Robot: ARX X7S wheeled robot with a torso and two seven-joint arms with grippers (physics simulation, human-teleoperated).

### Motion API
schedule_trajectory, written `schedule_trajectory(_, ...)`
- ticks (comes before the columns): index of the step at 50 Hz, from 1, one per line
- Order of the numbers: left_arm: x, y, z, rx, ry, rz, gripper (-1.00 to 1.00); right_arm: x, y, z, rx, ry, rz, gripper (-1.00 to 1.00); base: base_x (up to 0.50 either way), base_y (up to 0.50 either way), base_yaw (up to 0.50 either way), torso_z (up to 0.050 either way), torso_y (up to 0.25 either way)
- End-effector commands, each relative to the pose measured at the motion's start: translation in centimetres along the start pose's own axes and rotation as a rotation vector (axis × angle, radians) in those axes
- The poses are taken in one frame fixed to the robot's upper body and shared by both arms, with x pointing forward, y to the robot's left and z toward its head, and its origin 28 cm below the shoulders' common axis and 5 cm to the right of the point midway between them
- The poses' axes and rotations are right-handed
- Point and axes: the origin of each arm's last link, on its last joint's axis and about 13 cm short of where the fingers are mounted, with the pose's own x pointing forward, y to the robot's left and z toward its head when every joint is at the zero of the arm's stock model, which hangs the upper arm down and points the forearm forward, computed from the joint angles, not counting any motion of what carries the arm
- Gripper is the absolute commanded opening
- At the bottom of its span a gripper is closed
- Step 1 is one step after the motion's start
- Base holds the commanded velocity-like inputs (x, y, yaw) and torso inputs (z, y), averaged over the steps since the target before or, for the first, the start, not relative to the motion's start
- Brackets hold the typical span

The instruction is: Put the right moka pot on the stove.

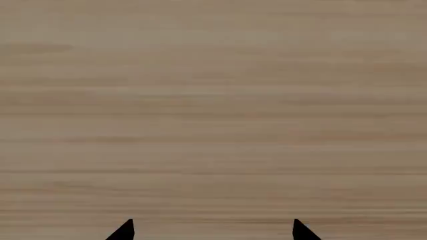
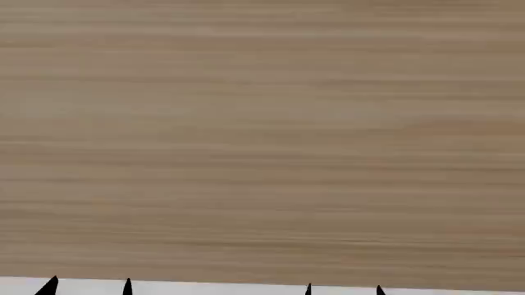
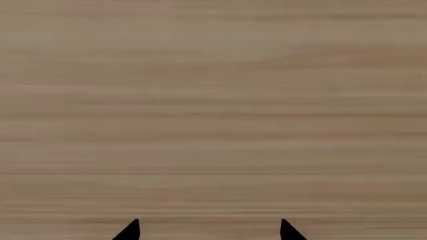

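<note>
Pale wood-grain table front — matt, smooth, fine streaks, black matt pincer tips

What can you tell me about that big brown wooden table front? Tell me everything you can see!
The light brown wooden table front fills nearly the whole head view. It looks like pale wood with fine darker streaks of grain running side to side, flat and smooth. Its lower edge meets a thin white strip at the bottom. Nothing is seen on it here; only the black pointed tips of the left hand and right hand poke in, spread apart.
</note>
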Motion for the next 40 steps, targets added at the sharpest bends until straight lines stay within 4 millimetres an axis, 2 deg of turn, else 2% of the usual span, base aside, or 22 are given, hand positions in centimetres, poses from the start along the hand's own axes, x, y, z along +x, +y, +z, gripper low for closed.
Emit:
schedule_trajectory(1, 0.00, 0.01, 0.00, 0.000, 0.000, 0.000, 1.00, 0.00, 0.03, 0.00, 0.000, 0.000, 0.000, 1.00, 0.00, 0.00, 0.00, 0.000, 0.000)
schedule_trajectory(14, -0.11, 0.09, 0.10, -0.030, -0.006, -0.007, 1.00, 0.19, -0.18, -0.15, -0.004, 0.000, -0.015, 1.00, 0.00, 0.00, 0.00, 0.001, 0.000)
schedule_trajectory(37, -0.28, 0.04, 0.17, -0.034, -0.013, -0.018, 1.00, 0.26, -0.21, -0.27, -0.019, 0.010, -0.036, 1.00, 0.00, 0.00, 0.00, 0.049, 0.000)
schedule_trajectory(40, -0.20, 0.11, 0.31, -0.050, -0.021, -0.020, 1.00, 0.41, -0.12, -0.34, -0.025, 0.012, -0.047, 1.00, 0.00, 0.00, 0.00, 0.008, 0.000)
